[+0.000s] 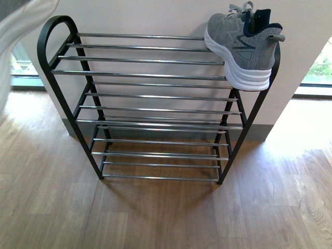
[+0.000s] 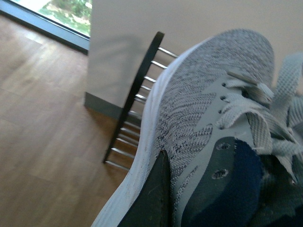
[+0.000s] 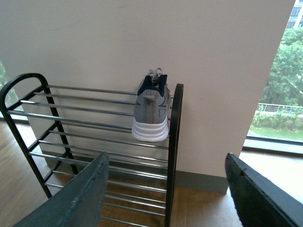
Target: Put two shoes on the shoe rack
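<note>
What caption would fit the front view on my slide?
One grey sneaker rests at the right end of the rack, on its top tier, heel toward the camera.

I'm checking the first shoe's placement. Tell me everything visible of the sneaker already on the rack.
The sneaker has a grey knit upper, thick white sole, navy lining and tongue, and light grey laces. It stands upright at the right end of the shoe rack's top tier, beside the black frame, toe toward the wall, heel toward the robot and seemingly overhanging the front rod. Only the chrome rods appear to touch it.
</note>
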Robot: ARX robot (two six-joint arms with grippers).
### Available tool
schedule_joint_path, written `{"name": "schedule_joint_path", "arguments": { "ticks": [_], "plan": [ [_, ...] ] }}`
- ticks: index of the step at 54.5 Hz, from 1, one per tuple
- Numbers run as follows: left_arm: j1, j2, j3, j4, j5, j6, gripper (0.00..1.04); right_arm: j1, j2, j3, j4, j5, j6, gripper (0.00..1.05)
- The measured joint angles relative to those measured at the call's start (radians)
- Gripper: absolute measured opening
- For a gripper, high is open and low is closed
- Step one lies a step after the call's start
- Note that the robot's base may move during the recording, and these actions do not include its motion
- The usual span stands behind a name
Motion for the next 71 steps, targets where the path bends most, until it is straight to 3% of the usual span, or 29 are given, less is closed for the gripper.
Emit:
{"name": "schedule_joint_path", "arguments": {
  "ticks": [9, 22, 32, 49, 71],
  "plan": [
    [-0.076, 0.271, 0.195, 0.075, 0.011, -0.12, 0.02, 0.0, 0.0, 0.0, 0.0, 0.0, 0.001, 0.97],
    [-0.179, 0.689, 0.502, 0.027, 0.066, -0.181, 0.02, 0.0, 0.0, 0.0, 0.0, 0.0, 0.001, 0.95],
    [-0.196, 0.927, 0.762, -0.034, 0.082, -0.191, 0.02, 0.0, 0.0, 0.0, 0.0, 0.0, 0.001, 0.95],
    [-0.194, 1.123, 0.978, -0.08, 0.058, -0.23, 0.02, 0.0, 0.0, 0.0, 0.0, 0.0, 0.001, 0.95],
    [-0.269, 1.381, 1.307, -0.173, 0.052, -0.285, 0.02, 0.0, 0.0, 0.0, 0.0, 0.0, 0.001, 0.95]
  ]
}}
